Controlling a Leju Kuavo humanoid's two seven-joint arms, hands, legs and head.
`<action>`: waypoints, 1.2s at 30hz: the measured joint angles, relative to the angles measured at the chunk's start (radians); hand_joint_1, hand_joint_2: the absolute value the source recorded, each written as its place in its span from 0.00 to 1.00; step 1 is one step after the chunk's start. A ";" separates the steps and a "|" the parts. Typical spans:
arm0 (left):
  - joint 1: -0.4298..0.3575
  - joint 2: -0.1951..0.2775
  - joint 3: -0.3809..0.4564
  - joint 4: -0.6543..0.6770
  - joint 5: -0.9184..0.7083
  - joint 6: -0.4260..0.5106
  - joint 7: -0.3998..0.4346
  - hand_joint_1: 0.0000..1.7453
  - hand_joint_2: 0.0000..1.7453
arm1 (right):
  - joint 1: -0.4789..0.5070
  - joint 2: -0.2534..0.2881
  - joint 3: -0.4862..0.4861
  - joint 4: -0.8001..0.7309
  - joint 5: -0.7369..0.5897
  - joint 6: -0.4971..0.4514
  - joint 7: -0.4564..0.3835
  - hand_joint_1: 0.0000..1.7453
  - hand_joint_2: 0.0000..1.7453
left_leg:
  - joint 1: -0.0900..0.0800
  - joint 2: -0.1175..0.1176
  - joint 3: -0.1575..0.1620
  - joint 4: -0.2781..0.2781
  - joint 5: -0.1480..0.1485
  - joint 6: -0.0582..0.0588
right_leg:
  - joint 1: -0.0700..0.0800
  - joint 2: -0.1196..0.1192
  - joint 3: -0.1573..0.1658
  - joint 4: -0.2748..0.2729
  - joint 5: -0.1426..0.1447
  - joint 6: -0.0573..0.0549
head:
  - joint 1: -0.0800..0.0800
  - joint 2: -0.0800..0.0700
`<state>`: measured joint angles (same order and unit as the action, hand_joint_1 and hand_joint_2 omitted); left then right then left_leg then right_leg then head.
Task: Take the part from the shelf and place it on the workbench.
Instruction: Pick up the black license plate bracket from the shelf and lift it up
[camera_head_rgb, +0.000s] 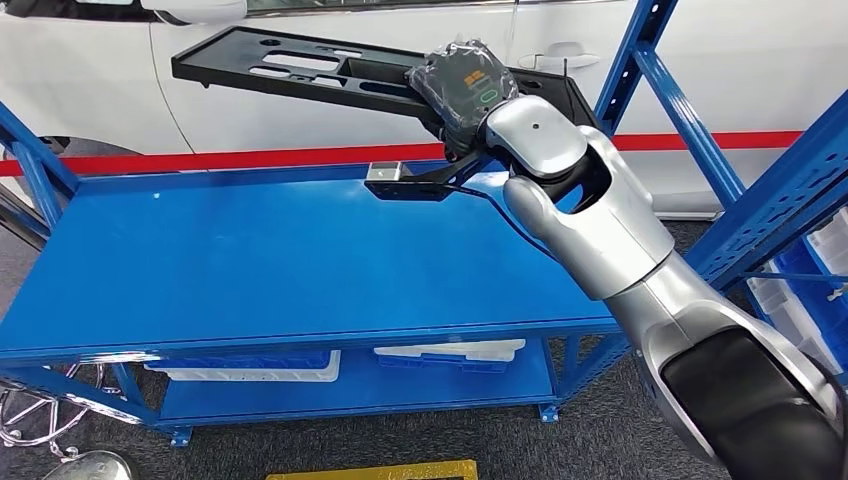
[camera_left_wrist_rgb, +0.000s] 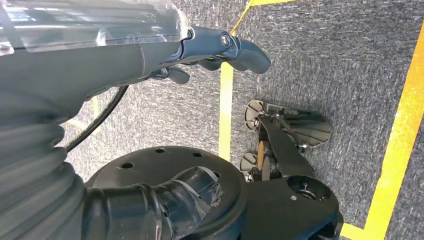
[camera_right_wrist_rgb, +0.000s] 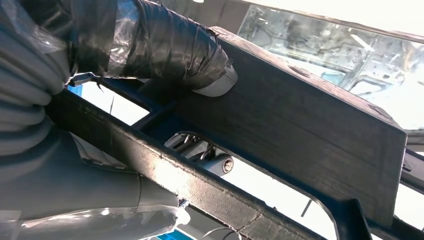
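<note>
step: carry part to workbench | right hand (camera_head_rgb: 462, 92) grips part (camera_head_rgb: 300, 68) at one end, held in air above blue shelf (camera_head_rgb: 250, 250) | left hand (camera_left_wrist_rgb: 220, 47) hangs, fingers curled, empty | advice: keep long part level, clear uprights

Silver right arm (camera_head_rgb: 600, 220), black plastic-wrapped right hand (camera_head_rgb: 462, 88), grey ribbed cover (camera_right_wrist_rgb: 25, 85)
</note>
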<state>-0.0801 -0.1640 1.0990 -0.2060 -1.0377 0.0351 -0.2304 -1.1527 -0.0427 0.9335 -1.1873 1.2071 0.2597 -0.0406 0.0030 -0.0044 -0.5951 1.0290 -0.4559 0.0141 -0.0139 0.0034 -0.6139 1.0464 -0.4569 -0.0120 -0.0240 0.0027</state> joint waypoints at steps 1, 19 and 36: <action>0.000 0.000 0.001 0.000 -0.001 0.000 0.000 0.00 1.00 | -0.002 -0.002 0.001 -0.001 -0.004 0.000 0.000 1.00 1.00 | -0.001 0.000 -0.001 0.002 0.001 0.003 | -0.001 0.000 0.000 -0.001 0.002 0.004 | 0.000 0.000; -0.004 0.000 0.008 0.000 -0.012 0.004 0.002 0.00 1.00 | -0.019 -0.028 0.006 -0.005 -0.029 0.004 0.003 1.00 1.00 | 0.008 0.001 -0.051 0.020 0.031 -0.015 | -0.004 0.000 0.020 0.015 -0.022 -0.005 | 0.000 0.000; -0.010 0.002 0.012 0.000 -0.012 0.003 0.001 0.00 1.00 | -0.027 -0.037 0.014 -0.004 -0.034 0.003 0.003 1.00 1.00 | 0.006 0.008 0.065 -0.039 -0.014 0.021 | 0.001 -0.004 -0.095 0.045 0.023 0.016 | 0.001 0.000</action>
<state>-0.0903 -0.1616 1.1107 -0.2060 -1.0493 0.0385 -0.2292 -1.1798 -0.0794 0.9477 -1.1916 1.1728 0.2626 -0.0378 0.0092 0.0039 -0.5305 0.9904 -0.4697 0.0353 -0.0134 -0.0002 -0.7084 1.0915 -0.4341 0.0036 -0.0227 0.0027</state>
